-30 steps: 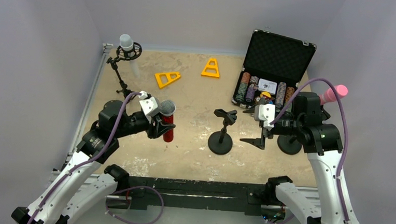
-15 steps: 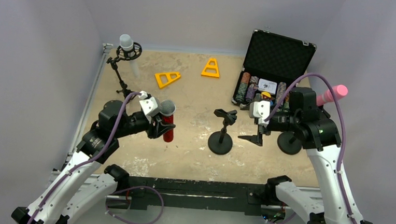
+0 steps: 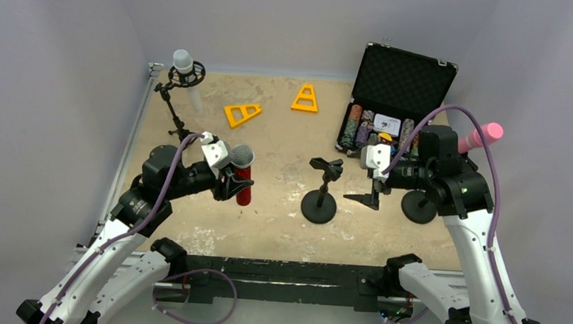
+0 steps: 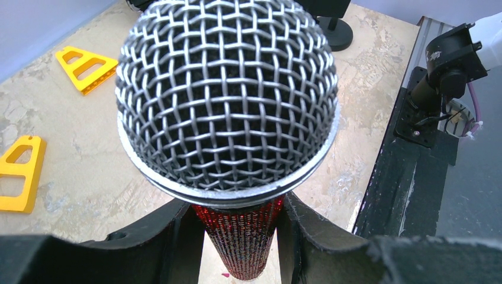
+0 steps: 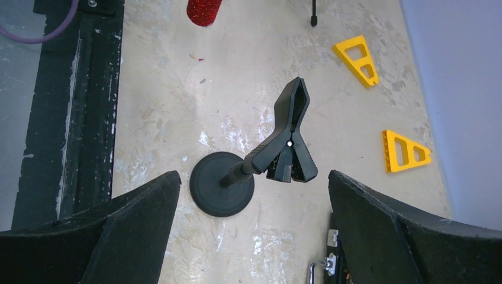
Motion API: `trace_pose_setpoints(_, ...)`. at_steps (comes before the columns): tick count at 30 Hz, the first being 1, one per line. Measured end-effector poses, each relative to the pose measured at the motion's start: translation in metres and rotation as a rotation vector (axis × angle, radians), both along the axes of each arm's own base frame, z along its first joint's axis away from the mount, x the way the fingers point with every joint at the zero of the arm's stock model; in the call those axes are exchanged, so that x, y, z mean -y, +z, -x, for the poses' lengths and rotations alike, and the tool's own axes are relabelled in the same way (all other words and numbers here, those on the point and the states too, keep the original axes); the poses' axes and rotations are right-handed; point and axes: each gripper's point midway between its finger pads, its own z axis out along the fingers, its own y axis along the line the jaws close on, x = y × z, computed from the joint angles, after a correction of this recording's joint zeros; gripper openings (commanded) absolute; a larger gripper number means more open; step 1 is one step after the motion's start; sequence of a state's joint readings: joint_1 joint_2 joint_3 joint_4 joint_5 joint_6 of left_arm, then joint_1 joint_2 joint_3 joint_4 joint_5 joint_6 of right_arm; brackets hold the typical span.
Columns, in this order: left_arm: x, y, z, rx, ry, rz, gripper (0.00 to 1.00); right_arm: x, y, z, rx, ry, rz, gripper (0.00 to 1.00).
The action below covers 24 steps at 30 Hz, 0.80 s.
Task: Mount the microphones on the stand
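Note:
My left gripper (image 3: 235, 183) is shut on the glittery red microphone (image 3: 243, 176), which stands upright with its silver mesh head on top. In the left wrist view both fingers press its red handle (image 4: 240, 236) just under the head (image 4: 228, 94). An empty black stand (image 3: 319, 203) with a clip on top sits mid-table. My right gripper (image 3: 368, 192) hovers just right of it, open and empty; the right wrist view shows the clip (image 5: 290, 136) and the round base (image 5: 222, 192) ahead of its fingers. The white microphone (image 3: 183, 64) sits in a stand at the back left. The pink microphone (image 3: 483, 136) juts out behind the right arm.
An open black case (image 3: 403, 79) with poker chips stands at the back right. Two yellow triangles (image 3: 242, 113) (image 3: 305, 98) lie at the back. A round black base (image 3: 418, 208) sits under the right arm. A black rail (image 3: 284, 271) runs along the near edge.
The right gripper has shifted a little left and back, toward the middle stand. The left gripper and the red microphone have not moved.

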<state>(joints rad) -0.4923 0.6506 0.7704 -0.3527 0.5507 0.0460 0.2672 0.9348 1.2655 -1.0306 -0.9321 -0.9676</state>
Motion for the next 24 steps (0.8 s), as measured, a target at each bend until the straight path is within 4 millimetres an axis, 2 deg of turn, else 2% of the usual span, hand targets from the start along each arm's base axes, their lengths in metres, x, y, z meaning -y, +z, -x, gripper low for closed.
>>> trace_pose_setpoints(12,0.0,0.001,0.001,0.005,0.0,0.003,0.0,-0.001,0.001,-0.003,-0.013,-0.011,-0.007,0.99)
trace_pose_setpoints(24,0.0,0.001,0.001,0.005,0.0,0.003,0.0,-0.001,-0.003,-0.022,-0.051,-0.075,0.005,0.99)
